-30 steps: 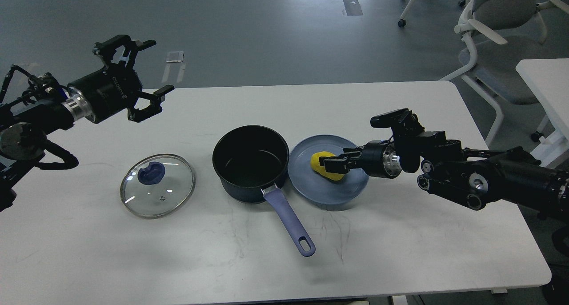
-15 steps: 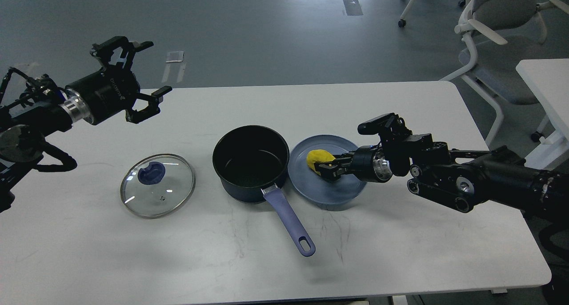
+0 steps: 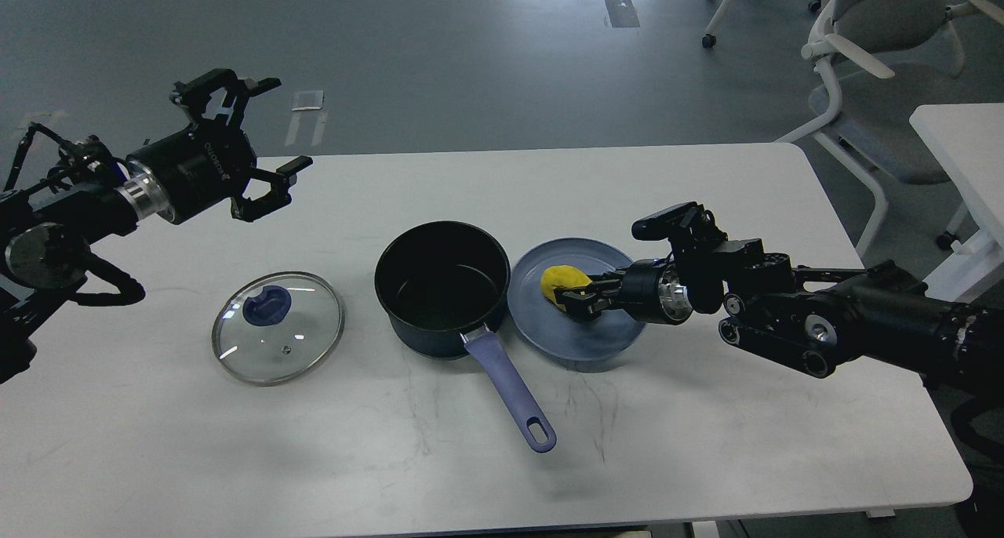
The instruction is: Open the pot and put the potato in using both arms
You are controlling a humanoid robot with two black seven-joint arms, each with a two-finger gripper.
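Bench [image 3: 706, 444]: white, matte laminate with rounded corners, faint grey scuffs near the middle.

Pot [image 3: 441, 287]: round, dark non-stick interior, uncovered, nothing visible inside. Its long matte blue-violet handle [image 3: 511, 391] runs toward the near right and ends in a slotted loop.

Lid [image 3: 278, 327]: clear glass disc with a metal rim and a blue knob, lying flat on the bench left of the pot, apart from it.

Plate [image 3: 576, 340]: shallow, smooth blue-grey round, just right of the pot; whether the rims touch cannot be resolved.

Potato [image 3: 562, 279]: yellow, rounded lump on the left part of the plate. Its right side is hidden behind the fingers.

Right pincer [image 3: 576, 298]: black, low over the plate, fingers closed in on the potato's right end. Fingertip contact is dark and partly hidden, but the grip looks made.

Left pincer [image 3: 274, 126]: black skeletal frame, held high over the far left bench edge, fingers spread wide, nothing between them. The arm behind it is cut off at the left border.
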